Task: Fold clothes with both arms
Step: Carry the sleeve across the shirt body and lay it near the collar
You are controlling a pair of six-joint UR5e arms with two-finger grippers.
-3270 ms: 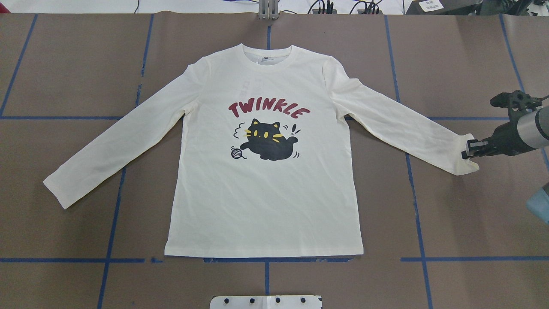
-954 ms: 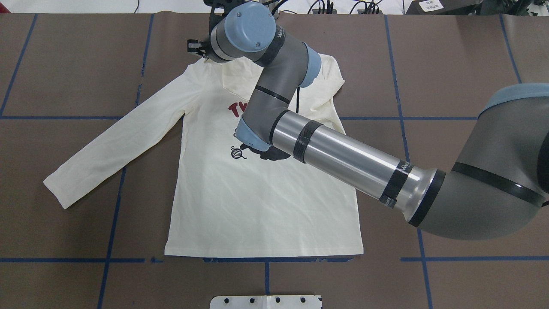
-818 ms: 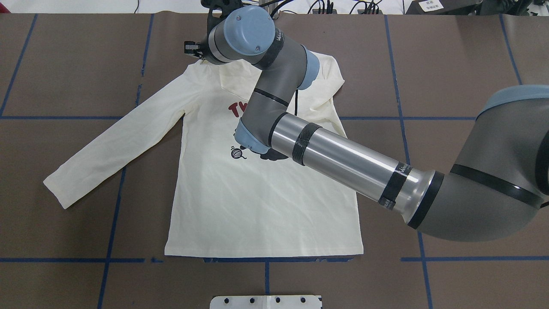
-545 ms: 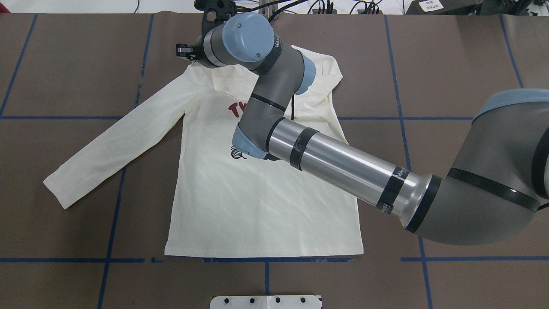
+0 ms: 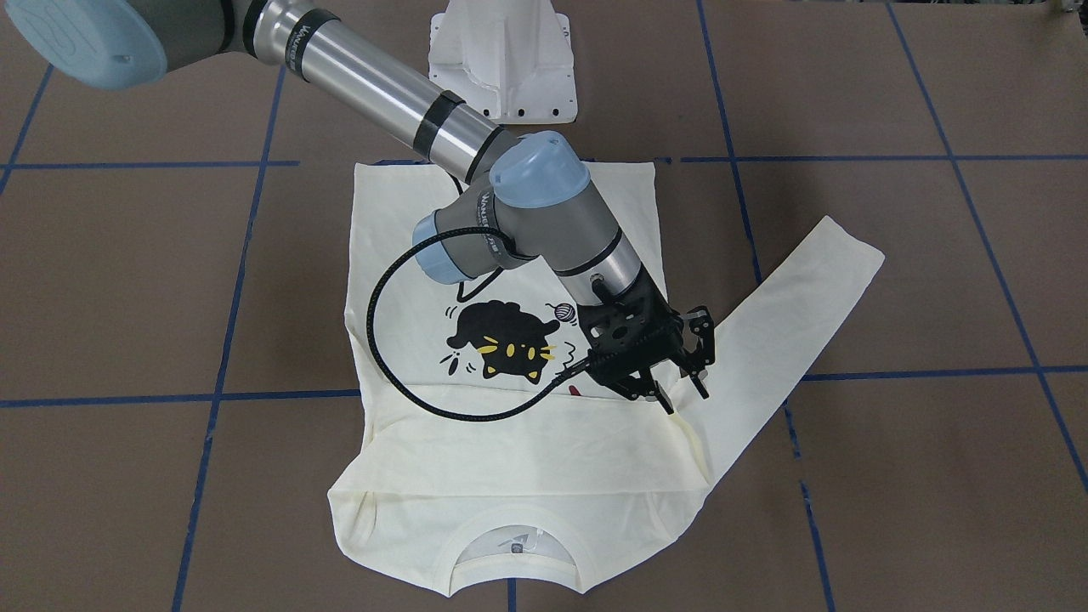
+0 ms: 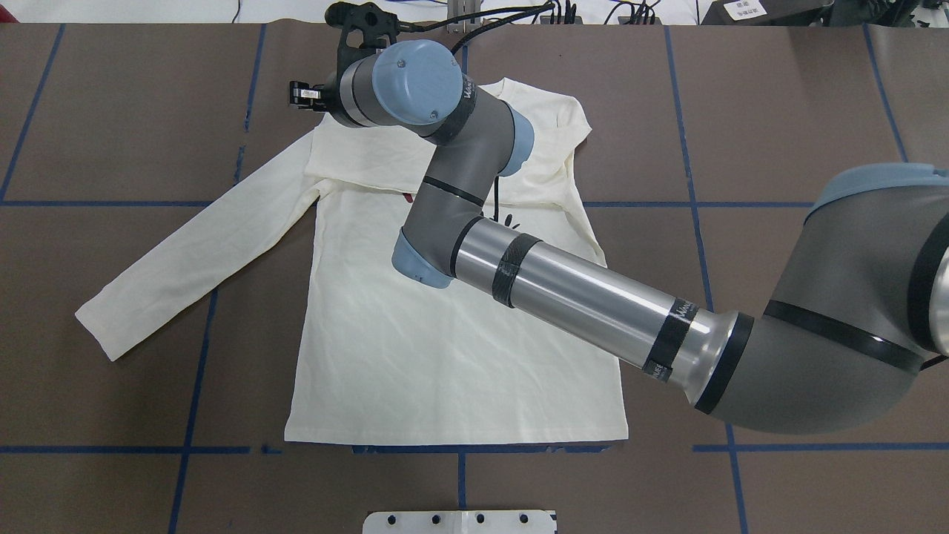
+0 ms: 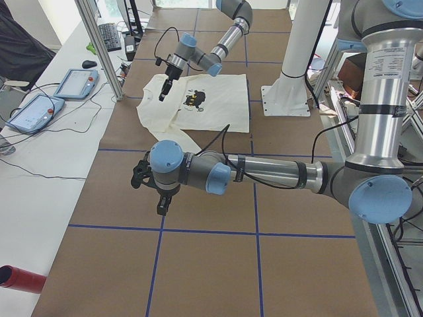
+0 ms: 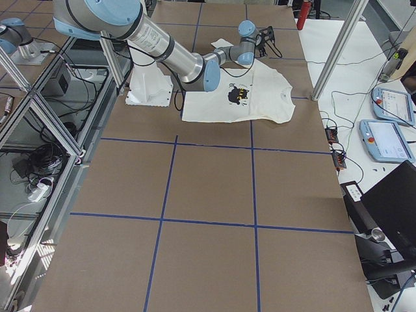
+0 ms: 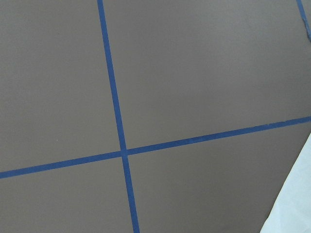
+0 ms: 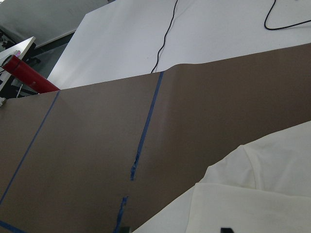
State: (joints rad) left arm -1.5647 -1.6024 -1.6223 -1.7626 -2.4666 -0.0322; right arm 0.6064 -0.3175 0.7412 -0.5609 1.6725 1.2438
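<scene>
Cream T-shirt [image 6: 445, 356] lies flat, print up, on brown table [image 6: 815, 111], hem twd robot. R arm [image 6: 578, 297] reaches across chest. R gripper [image 6: 298, 94] is at far shoulder on robot's L side, jaws opening, just let go of cuff of one sleeve [image 6: 356, 159]. That sleeve lies folded across chest and covers most of the red lettering. Other sleeve [image 6: 193, 259] is spread out. L gripper [image 7: 160, 206] hangs over bare table, apart from shirt; jaw state can't tell.

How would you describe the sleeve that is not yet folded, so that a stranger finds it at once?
On the brown table with blue tape lines lies a cream T-shirt. Its unfolded sleeve stretches flat and diagonal onto bare table. The other sleeve is folded across the chest.
</scene>
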